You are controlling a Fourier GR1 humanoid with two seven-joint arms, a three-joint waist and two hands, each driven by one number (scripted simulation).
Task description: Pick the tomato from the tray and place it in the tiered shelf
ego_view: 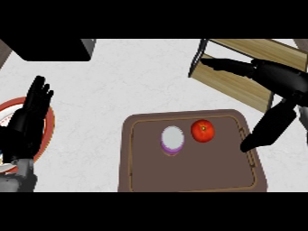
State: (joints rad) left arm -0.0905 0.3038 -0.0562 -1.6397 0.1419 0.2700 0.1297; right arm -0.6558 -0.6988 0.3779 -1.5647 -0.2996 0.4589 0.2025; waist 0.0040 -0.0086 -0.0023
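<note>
Two things are lying on the brown tray [183,173] in the head view. One is the tomato [203,131], sitting toward the tray's far edge and right of its middle. The other is a purple-and-white halved vegetable [173,140], perhaps an onion, lying just beside it on the left. The tray itself is sitting at the near edge of the counter [116,81], and the tiered shelf [240,90] is standing at the far right corner, its wooden boards bare where they are showing.

The right hand [286,81] is hanging spread and released, grasping nothing. Its fingers are stretching out over the shelf's lower board, and its thumb is pointing down toward the tray's right edge, with the tip over the rim. The tomato is lying apart from that thumb, to its left.

The left hand [28,115] is resting open, fingers up, near the counter's left edge, partly over a red-rimmed plate [50,131]. A dark block [53,49] is sitting at the far left corner.

By my reading, the pick is not yet made and the hand is only approaching. The next move is calling for the right hand to swing left and down over the tomato, thumb on one side and fingers on the other. It should be keeping off the halved vegetable while closing round the tomato.
</note>
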